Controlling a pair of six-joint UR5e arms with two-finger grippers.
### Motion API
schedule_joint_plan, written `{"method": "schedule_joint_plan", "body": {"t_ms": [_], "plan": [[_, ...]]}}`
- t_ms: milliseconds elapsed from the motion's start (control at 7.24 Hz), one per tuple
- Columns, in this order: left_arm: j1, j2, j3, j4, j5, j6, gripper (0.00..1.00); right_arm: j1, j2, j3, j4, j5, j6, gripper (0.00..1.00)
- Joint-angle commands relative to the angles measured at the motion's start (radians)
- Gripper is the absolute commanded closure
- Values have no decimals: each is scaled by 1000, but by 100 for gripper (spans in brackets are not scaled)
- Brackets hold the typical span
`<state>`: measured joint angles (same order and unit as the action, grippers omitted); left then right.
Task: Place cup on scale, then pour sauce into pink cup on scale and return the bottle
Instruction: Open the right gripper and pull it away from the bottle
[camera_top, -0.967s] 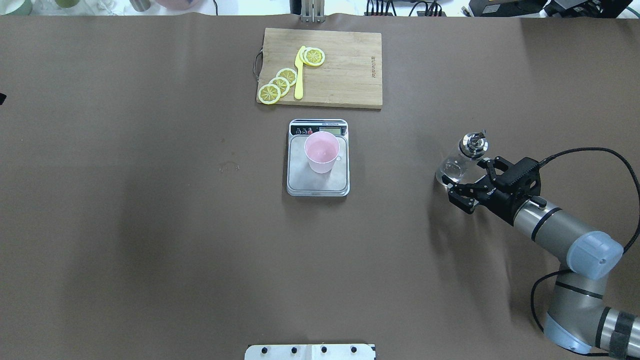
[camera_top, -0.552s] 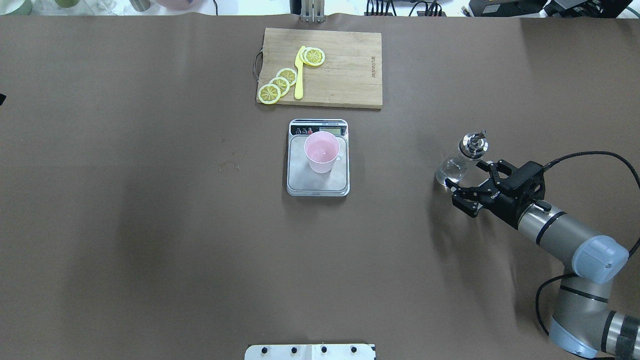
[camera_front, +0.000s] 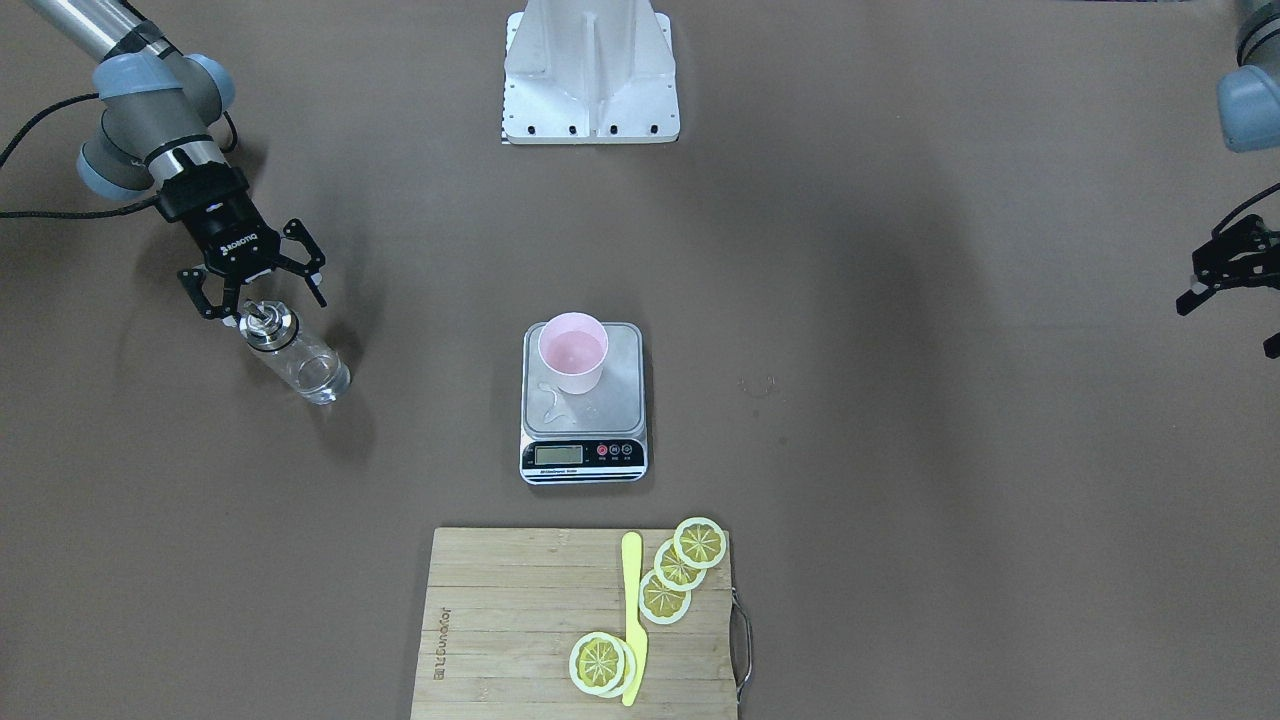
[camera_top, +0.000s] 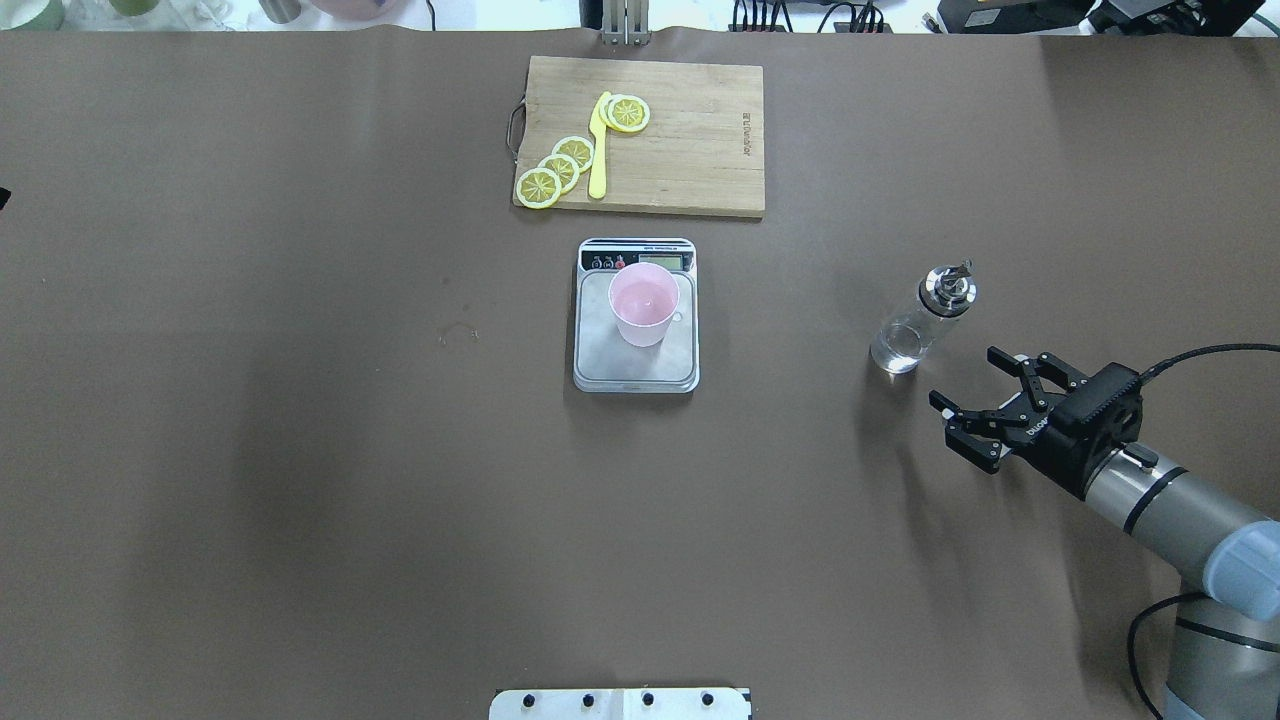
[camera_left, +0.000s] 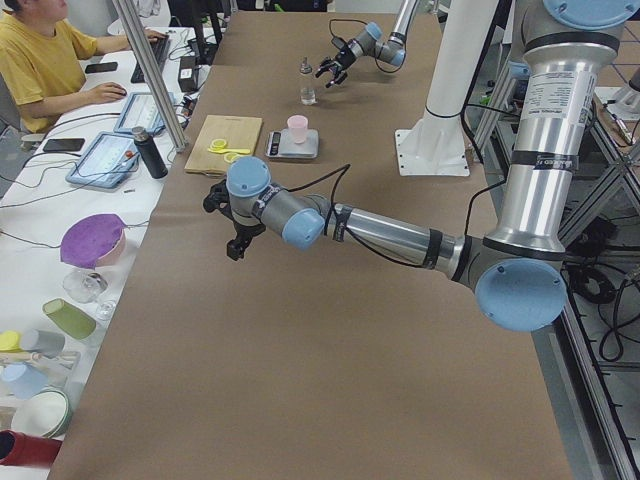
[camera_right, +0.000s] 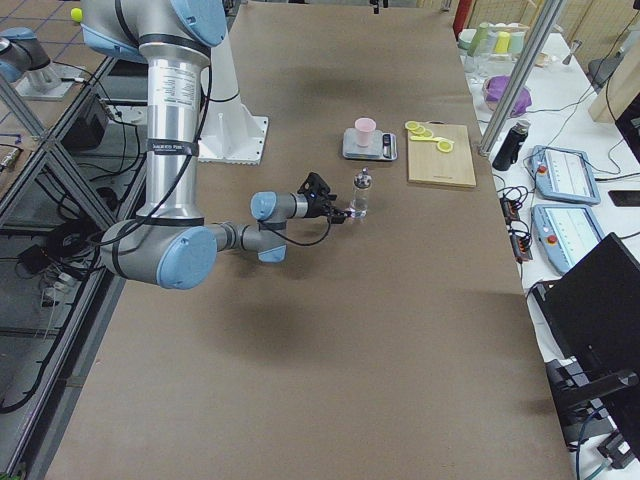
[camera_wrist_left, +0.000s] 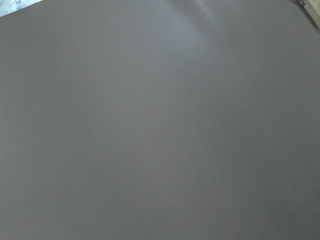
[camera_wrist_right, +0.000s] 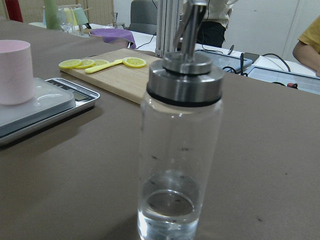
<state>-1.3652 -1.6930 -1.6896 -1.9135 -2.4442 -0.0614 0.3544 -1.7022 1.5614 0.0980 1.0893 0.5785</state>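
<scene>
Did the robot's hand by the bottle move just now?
Yes. In the overhead view the right hand has pulled back from the bottle, toward the view's lower right; the bottle stands where it was.

Silver arm tubes (camera_top: 1170, 505), pale blue joint caps (camera_top: 1245, 570), black tool (camera_top: 962, 375), black cable (camera_top: 1205, 350)

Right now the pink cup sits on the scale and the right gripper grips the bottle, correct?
No. The cup sits on the scale, but the right gripper is open, apart from the bottle standing alone; the overhead view shows it.
</scene>
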Motion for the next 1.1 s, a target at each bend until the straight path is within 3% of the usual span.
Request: {"method": "schedule_joint_plan", "body": {"t_ms": [0,276,552,828,967], "plan": [[-2,-4,1,1,1,0,3,1,-94,45,26,1,-2,1],[-14,-5,1,4,1,-2,3,36,-181,5,112,17,-8,0],[-21,-4,10,19,1,0,3,240,-183,-51,89,207,0,0],[-23,-4,33,39,1,-3,2,468,-76,-174,43,439,9,0],[-29,-7,31,74,1,-2,2,598,-15,-194,-65,583,7,0]]}}
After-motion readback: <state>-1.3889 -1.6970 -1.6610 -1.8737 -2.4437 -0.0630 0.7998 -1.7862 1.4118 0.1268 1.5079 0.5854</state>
